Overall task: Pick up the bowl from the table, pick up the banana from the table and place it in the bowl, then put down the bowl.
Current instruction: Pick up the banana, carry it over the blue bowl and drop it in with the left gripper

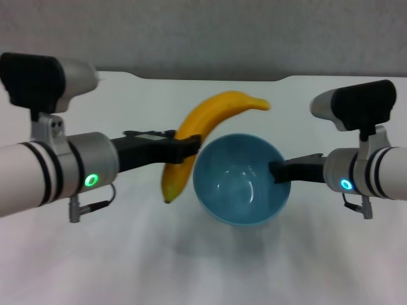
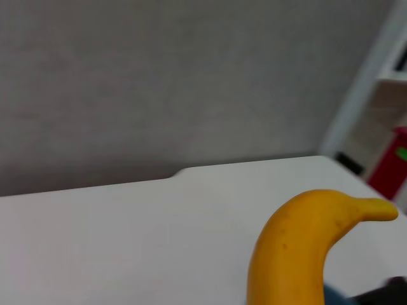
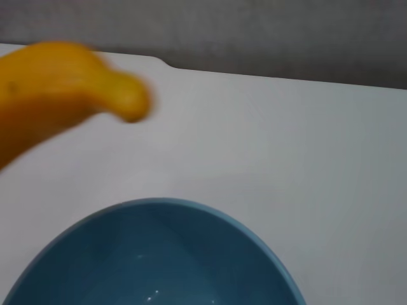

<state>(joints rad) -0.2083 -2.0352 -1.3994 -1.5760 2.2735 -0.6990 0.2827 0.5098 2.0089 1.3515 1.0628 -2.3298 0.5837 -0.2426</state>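
We see the left gripper (image 1: 191, 147) clamped across the middle of the smooth, curved orange-yellow plastic-looking banana (image 1: 197, 130), fingers closed tight on it. The banana hangs off that grip beside the round, deep, light-blue glossy bowl (image 1: 240, 181), on the side facing the left arm: its lower end drops past the bowl's rim, its upper end arcs over the far part of the rim. We can't tell whether banana and bowl touch.

The right gripper (image 1: 275, 171) sits on the bowl's opposite rim, fingers pinched shut on the wall there. The bowl tilts with its opening facing the head camera and looks lifted off the large plain white tabletop (image 1: 331, 267).

Left wrist view: banana (image 2: 299, 244) fills the near corner, table (image 2: 127, 235) and its shallow far-edge notch beyond. Right wrist view: bowl interior (image 3: 152, 260) right under the camera, banana tip (image 3: 70, 89) above the bowl's far rim, table (image 3: 305, 146) behind.
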